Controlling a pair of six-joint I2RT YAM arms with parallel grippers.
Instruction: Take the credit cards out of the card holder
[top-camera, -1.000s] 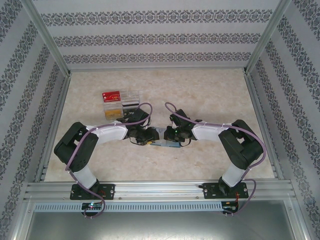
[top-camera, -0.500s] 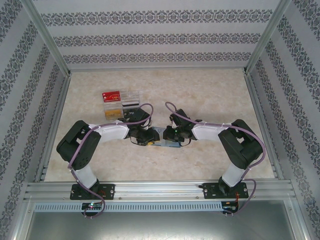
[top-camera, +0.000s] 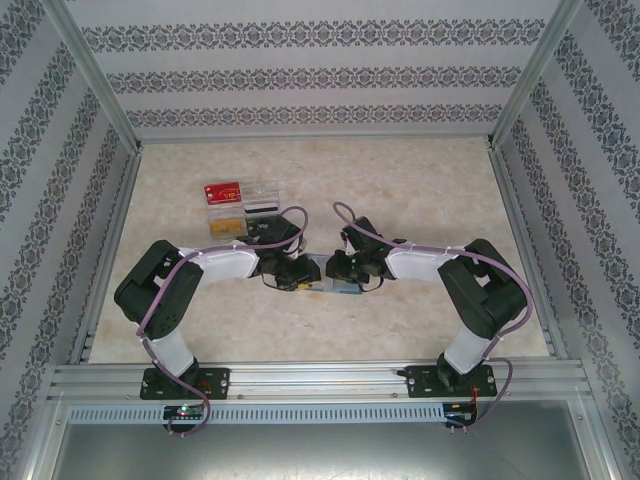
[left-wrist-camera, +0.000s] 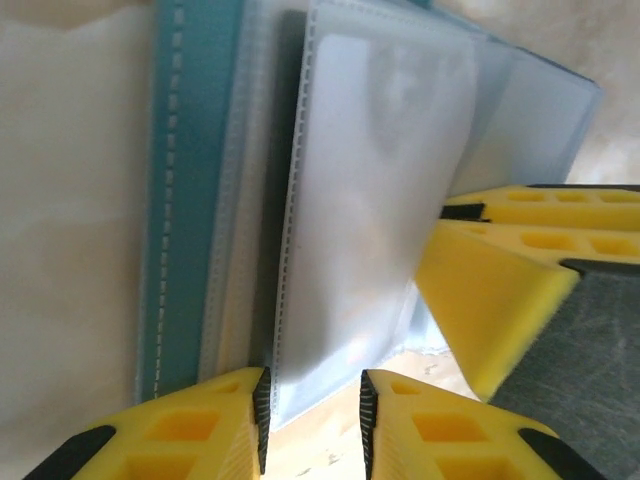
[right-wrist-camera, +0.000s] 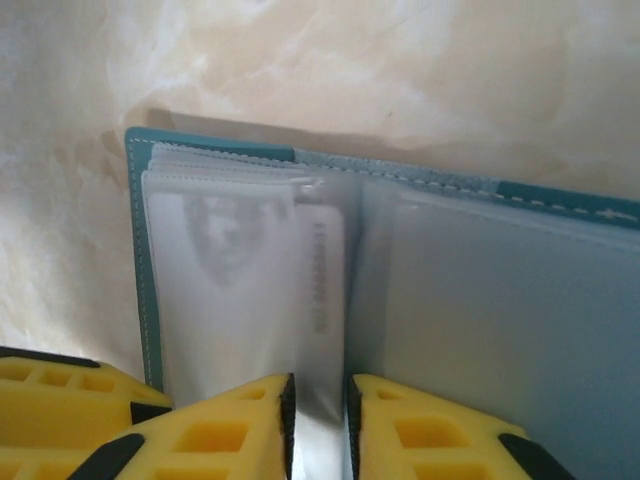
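Not much has changed in the last second. From above, the right gripper has barely moved, and the left arm's elbow has slid in a bit. The flat blue-grey two-panel card holder lies open in the same spot mid-table, right between them. Each pincer's jaws stand a slim gap apart with the edge of a clear plastic sleeve in the gap, but I can't tell if either really pinches it. A tan-gold credit card sits in the clear plastic compartment tray at back left, same as before.
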